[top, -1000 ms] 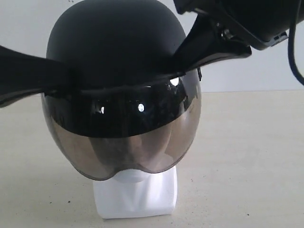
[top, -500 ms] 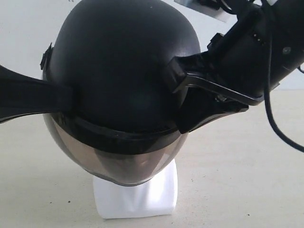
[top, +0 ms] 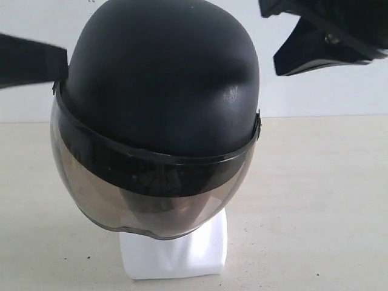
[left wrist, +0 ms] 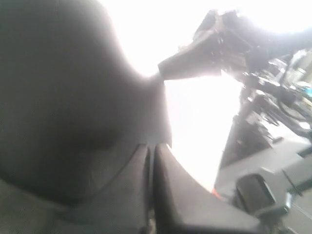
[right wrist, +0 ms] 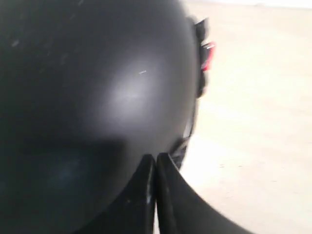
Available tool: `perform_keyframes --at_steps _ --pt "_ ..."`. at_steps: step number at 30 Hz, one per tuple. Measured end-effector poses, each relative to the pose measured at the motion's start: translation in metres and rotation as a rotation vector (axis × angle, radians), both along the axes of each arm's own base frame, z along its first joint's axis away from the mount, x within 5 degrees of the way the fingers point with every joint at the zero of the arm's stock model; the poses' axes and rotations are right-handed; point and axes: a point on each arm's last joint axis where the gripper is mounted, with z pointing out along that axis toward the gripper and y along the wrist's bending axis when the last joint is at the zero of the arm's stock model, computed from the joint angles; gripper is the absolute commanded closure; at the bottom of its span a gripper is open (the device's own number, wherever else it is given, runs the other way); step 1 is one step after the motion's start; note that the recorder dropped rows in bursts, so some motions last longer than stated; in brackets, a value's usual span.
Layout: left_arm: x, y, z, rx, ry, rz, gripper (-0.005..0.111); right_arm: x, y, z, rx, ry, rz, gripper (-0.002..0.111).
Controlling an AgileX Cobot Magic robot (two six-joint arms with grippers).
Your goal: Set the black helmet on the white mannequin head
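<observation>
The black helmet [top: 157, 79] sits over the white mannequin head [top: 176, 254]. Its smoky visor [top: 151, 200] covers the face, so only the chin, neck and squarish base show. My left gripper [top: 60, 60] is shut with nothing between its fingers, its tip at the helmet's upper left edge. In the left wrist view this gripper [left wrist: 152, 146] lies close against the helmet [left wrist: 63, 97]. My right gripper [top: 280, 63] hangs shut above and to the right, apart from the helmet. The right wrist view shows its closed tips [right wrist: 155, 157] just off the helmet [right wrist: 97, 83].
The mannequin stands on a beige table [top: 315, 194] with a white wall behind. The left wrist view shows dark equipment and cables [left wrist: 273, 97] off to one side, beyond the other arm.
The right gripper has come off the helmet's right side and lifted up and away. The left gripper has risen to the upper left edge. The helmet has tipped and settled over the head.
</observation>
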Motion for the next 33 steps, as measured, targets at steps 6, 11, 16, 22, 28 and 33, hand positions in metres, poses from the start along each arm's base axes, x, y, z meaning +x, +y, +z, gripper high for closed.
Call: perform_keyframes --at_steps 6,11,16,22,28,33 --pt "0.017 0.006 0.032 -0.016 -0.090 0.148 0.102 0.015 -0.014 -0.006 -0.107 -0.018 -0.139 0.108" --pt "0.047 0.006 0.031 -0.014 -0.055 0.165 0.102 0.041 -0.011 -0.024 -0.139 0.029 -0.196 0.108" --pt "0.079 0.004 0.012 -0.007 0.037 0.141 0.102 0.056 0.008 -0.037 -0.077 0.065 -0.154 0.108" --pt "0.100 0.005 -0.004 -0.038 0.112 0.115 0.102 0.064 0.019 -0.044 -0.026 0.087 -0.130 0.108" --pt "0.107 0.005 -0.008 -0.062 0.129 0.113 0.102 0.066 0.022 -0.037 -0.009 0.056 -0.078 0.108" --pt "0.108 0.005 -0.009 -0.067 0.129 0.104 0.102 0.068 0.022 -0.023 0.019 0.006 -0.062 0.108"
